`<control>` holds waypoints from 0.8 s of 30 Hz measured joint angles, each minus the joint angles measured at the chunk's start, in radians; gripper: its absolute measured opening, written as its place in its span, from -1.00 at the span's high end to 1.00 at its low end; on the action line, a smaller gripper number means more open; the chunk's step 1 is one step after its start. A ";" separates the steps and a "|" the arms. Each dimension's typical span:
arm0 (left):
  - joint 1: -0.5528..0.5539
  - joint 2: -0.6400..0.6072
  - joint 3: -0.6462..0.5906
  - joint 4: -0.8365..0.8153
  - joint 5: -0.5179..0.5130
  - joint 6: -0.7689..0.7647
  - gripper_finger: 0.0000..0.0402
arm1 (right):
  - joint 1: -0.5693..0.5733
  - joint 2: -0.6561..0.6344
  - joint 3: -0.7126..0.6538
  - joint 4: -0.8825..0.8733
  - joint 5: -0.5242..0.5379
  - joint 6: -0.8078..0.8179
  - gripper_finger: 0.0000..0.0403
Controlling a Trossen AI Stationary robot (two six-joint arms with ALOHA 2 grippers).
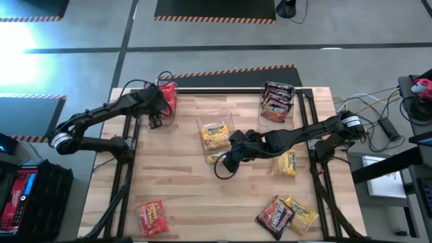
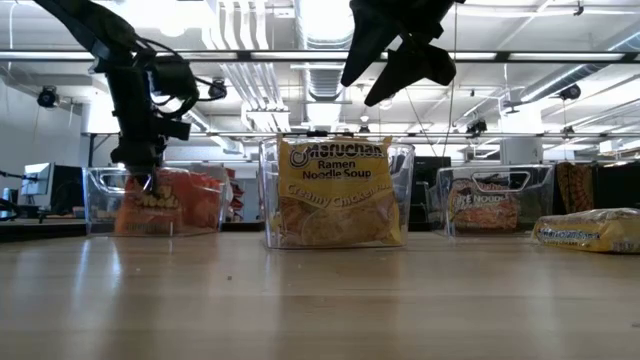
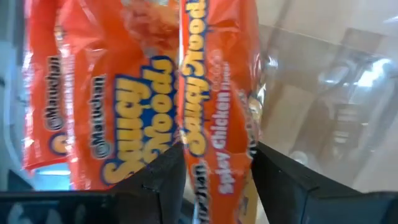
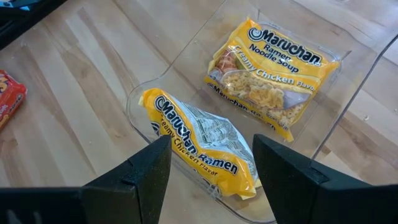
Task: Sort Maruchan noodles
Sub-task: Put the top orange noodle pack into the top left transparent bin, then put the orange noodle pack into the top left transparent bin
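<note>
Saucy Noodles packet sits betw. parted left gripper fingers, in clear bin at tabletop's far-left corner. Right gripper, part open & empty, hangs over centre bin w/ yellow Creamy Chicken packets.

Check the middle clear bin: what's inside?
Middle clear bin holds two yellow Creamy Chicken packets; the open right gripper hovers above. Whether anything lies under them is hidden.

The room is bright, lit by long ceiling lights that glow white in the low view. A strong white glare sits on the floor, far behind the left gripper. Just ahead of that gripper's fingers, the red packets look soft and blurry. Below the right gripper, the 2 yellow packets look sharp, with shiny spots.
</note>
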State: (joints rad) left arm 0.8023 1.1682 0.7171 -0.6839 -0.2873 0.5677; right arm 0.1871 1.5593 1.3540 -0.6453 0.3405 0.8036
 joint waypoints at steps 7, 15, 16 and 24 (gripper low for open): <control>0.021 -0.002 0.033 0.030 -0.105 0.017 0.20 | 0.000 0.000 0.000 0.000 0.000 0.000 -0.07; 0.021 -0.005 0.089 0.051 -0.180 0.018 0.20 | 0.000 0.000 0.000 0.000 0.000 0.000 -0.07; 0.021 -0.005 0.098 0.051 -0.185 0.018 0.20 | 0.000 0.000 0.000 0.000 0.000 0.000 -0.07; 0.007 -0.042 0.189 -0.029 -0.126 -0.086 0.20 | 0.000 0.000 0.000 0.000 0.000 0.000 -0.07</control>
State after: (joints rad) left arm 0.8096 1.1259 0.9061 -0.7129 -0.4137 0.4819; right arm 0.1873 1.5593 1.3540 -0.6451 0.3403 0.8036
